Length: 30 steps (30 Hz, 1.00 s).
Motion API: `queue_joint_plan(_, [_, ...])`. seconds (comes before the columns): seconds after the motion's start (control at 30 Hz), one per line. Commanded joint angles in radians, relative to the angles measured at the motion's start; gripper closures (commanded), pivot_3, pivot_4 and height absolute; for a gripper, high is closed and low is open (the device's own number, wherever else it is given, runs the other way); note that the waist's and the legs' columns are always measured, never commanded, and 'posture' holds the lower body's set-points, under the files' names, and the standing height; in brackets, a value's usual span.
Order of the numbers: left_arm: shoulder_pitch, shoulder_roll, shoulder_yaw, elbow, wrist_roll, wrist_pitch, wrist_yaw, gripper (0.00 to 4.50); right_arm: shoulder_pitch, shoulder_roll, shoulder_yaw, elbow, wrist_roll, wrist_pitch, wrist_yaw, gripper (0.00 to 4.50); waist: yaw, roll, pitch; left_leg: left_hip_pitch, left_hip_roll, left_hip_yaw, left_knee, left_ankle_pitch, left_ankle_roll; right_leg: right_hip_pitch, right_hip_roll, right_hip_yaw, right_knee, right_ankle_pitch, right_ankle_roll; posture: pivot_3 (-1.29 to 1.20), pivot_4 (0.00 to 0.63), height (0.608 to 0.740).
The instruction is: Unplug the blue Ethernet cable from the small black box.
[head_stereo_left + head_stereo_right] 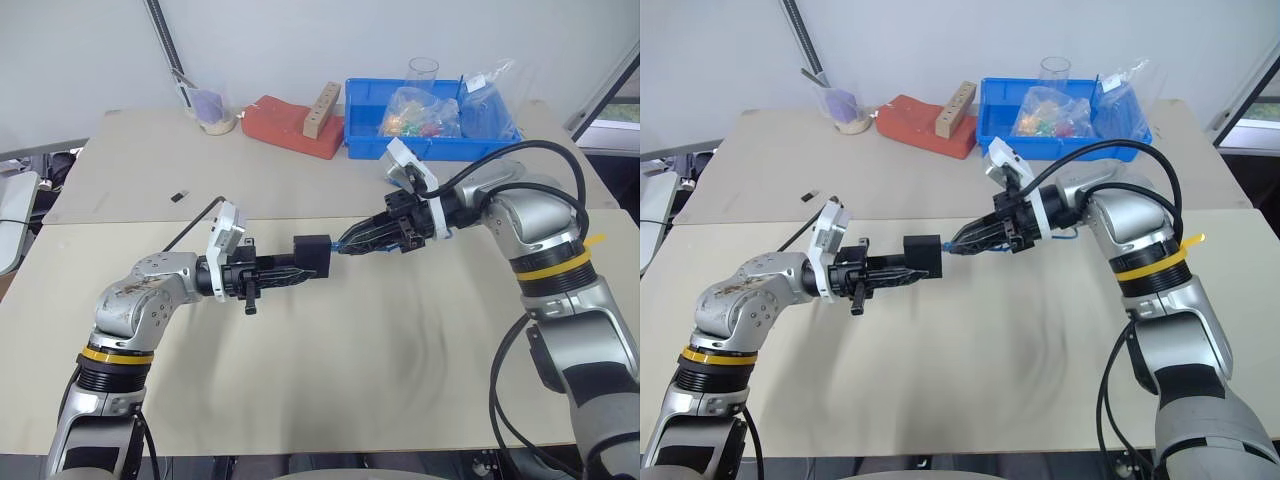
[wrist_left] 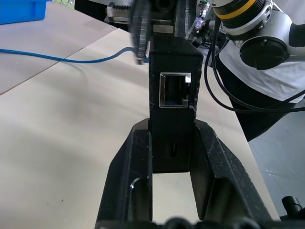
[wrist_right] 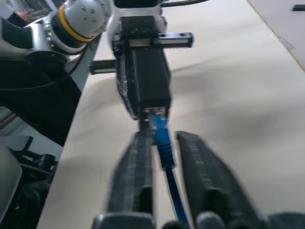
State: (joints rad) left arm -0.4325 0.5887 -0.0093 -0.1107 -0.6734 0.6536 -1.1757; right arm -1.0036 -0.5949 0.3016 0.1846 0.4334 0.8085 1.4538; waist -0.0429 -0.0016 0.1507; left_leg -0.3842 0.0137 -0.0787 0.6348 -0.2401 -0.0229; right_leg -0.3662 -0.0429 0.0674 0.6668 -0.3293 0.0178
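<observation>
The blue Ethernet cable has its plug seated in the end port of the small black box, and both hang in the air above the middle of the beige counter. The left claw points level toward the robot's right and is clamped on the box, one finger on each side; the left wrist view shows a second, empty port on the box's side facing that claw. The right claw comes in from the opposite side, tilted slightly down, with its fingers flanking the cable's boot just behind the plug. That view is blurred, so whether they actually pinch the cable cannot be told. At the far edge of the counter lie a blue bin of bagged items, a red block and a wooden strip.
</observation>
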Motion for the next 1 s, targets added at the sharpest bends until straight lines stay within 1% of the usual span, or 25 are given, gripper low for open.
queue_joint_plan(0.03, [-0.008,0.003,0.004,-0.032,-0.012,-0.018,-0.018,3.95,-0.017,0.002,-0.019,-0.014,0.005,-0.016,0.004,4.48,0.0,0.0,0.0,0.0,0.0,0.0,0.0,0.0,0.0,0.0,0.0,0.0,0.0,0.0,0.0,0.0,0.15,0.74])
queue_joint_plan(0.3, [-0.01,0.002,0.004,-0.025,-0.008,-0.021,-0.021,3.95,-0.013,-0.01,-0.02,-0.013,0.002,-0.019,0.017,4.48,0.0,0.0,0.0,0.0,0.0,0.0,0.0,0.0,0.0,0.0,0.0,0.0,0.0,0.0,0.0,0.0,0.15,0.74])
queue_joint_plan(0.4, [-0.007,0.013,0.012,-0.021,-0.005,-0.023,-0.026,3.95,0.012,-0.059,-0.012,-0.013,-0.021,-0.045,0.043,4.48,0.0,0.0,0.0,0.0,0.0,0.0,0.0,0.0,0.0,0.0,0.0,0.0,0.0,0.0,0.0,0.0,0.15,0.74])
queue_joint_plan(0.53, [0.013,0.044,0.039,-0.029,-0.01,-0.016,-0.032,3.95,0.084,-0.18,-0.018,0.008,-0.056,-0.092,0.096,4.48,0.012,0.0,0.0,-0.001,-0.001,0.0,0.002,0.0,0.0,0.0,-0.001,-0.001,-0.001,0.0,0.0,0.0,0.15,0.74])
queue_joint_plan(0.6, [0.023,0.052,0.044,-0.034,-0.014,-0.013,-0.029,3.95,0.109,-0.201,-0.021,0.002,-0.06,-0.104,0.092,4.48,0.012,0.0,0.0,-0.001,-0.001,0.0,0.002,0.0,0.0,0.0,-0.001,-0.001,-0.001,0.0,0.0,0.0,0.15,0.74])
queue_joint_plan(0.67, [0.029,0.052,0.043,-0.035,-0.012,-0.017,-0.026,3.95,0.128,-0.194,-0.024,0.003,-0.074,-0.132,0.065,4.48,0.004,0.0,0.0,-0.001,0.0,0.0,0.002,0.0,0.0,0.0,0.0,0.0,0.0,0.0,0.0,0.0,0.15,0.74])
queue_joint_plan(0.7, [0.031,0.05,0.044,-0.036,-0.011,-0.018,-0.021,3.95,0.144,-0.191,-0.022,0.01,-0.098,-0.175,0.043,4.48,-0.002,0.0,0.0,-0.001,0.0,0.001,0.002,0.0,0.0,-0.001,0.0,0.0,0.0,0.0,0.0,0.0,0.15,0.74])
queue_joint_plan(0.87, [0.055,0.034,0.051,-0.046,0.01,-0.045,0.017,3.95,0.258,-0.173,-0.017,0.065,-0.258,-0.479,-0.11,4.48,0.0,0.0,0.0,-0.001,0.001,0.001,0.002,0.0,0.001,-0.001,0.001,0.0,0.001,0.0,0.0,0.0,0.15,0.74])
queue_joint_plan(1.0, [0.112,0.023,0.046,-0.072,0.036,-0.094,0.051,3.95,0.372,-0.16,-0.044,0.055,-0.315,-0.559,-0.229,4.48,0.004,0.0,0.0,-0.002,0.0,0.001,0.004,0.0,0.001,-0.001,0.0,0.0,0.001,0.0,0.0,0.0,0.15,0.74])
